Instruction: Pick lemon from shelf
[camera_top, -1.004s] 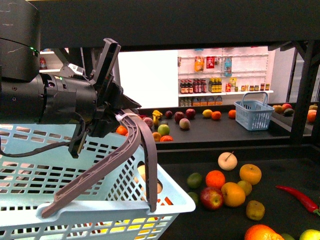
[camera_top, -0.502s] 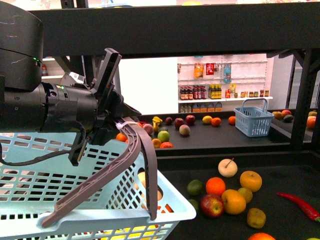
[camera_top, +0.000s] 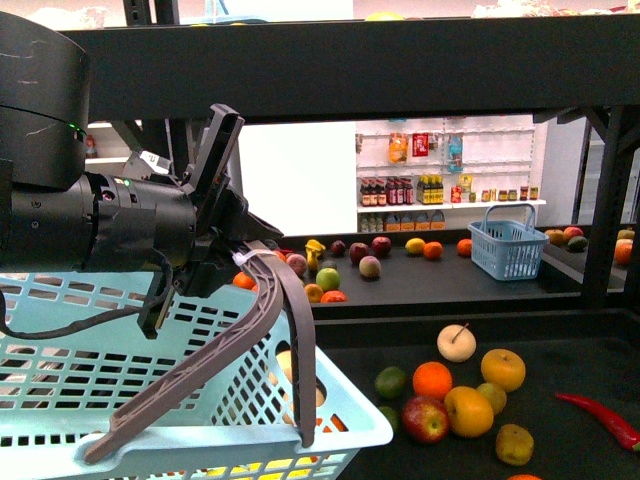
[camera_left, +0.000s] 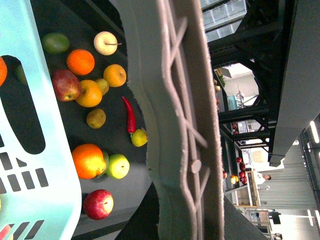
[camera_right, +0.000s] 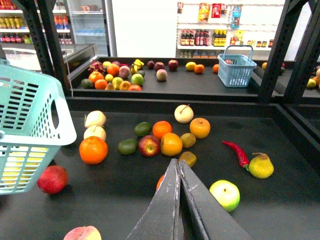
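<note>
Jaws of the left gripper (camera_top: 232, 245) are closed on the grey-brown handle (camera_top: 270, 300) of the pale blue basket (camera_top: 60, 330), which hangs at the left of the front view above the shelf (camera_top: 580, 360). The left wrist view shows that handle curving down the middle of its frame. To the right of the basket, loose fruit lies on the black deck. A green one sits nearest the basket, then an orange (camera_top: 432, 380) and a red apple (camera_top: 425, 418). At the right of the cluster is a dull yellow, slightly knobbly fruit (camera_top: 514, 444), which is most likely the lemon, though the pictures do not settle it. It lies on its own, just beside a larger orange-yellow fruit and near a red chili (camera_top: 600, 418) further right. The right gripper (camera_right: 178, 162) shows only in its own wrist view. Its fingers are pressed together with nothing between them, and they hover above the deck with their tips pointing at that same lemon (camera_right: 189, 159). A lemon should be light, firm and hard to bruise, but its waxy, rounded skin can roll or squirt out of a narrow pinch. The jaws would need to open wide and close across its thick middle rather than its tapered ends. Coming from above, on the side away from the neighbouring fruit, would keep from nudging the cluster.
</note>
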